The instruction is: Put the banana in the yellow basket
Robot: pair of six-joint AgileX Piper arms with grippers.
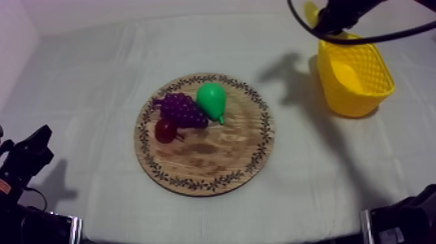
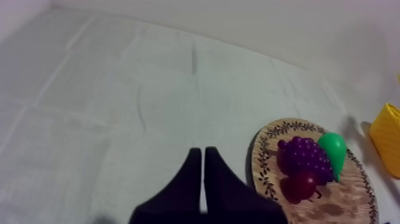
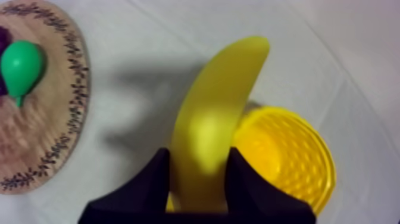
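My right gripper is shut on the yellow banana, which hangs in the air above the far rim of the yellow basket. From above, that gripper is over the basket's far end, with the banana's tip poking out beside it. The round wooden board at mid-table carries a bunch of grapes, a green pear and a small red fruit. My left gripper is shut on nothing, low over the cloth to the left of the board.
The basket stands on the right side of the table, apart from the board. Bare cloth lies between them and all round the board. My left arm rests at the table's front left corner.
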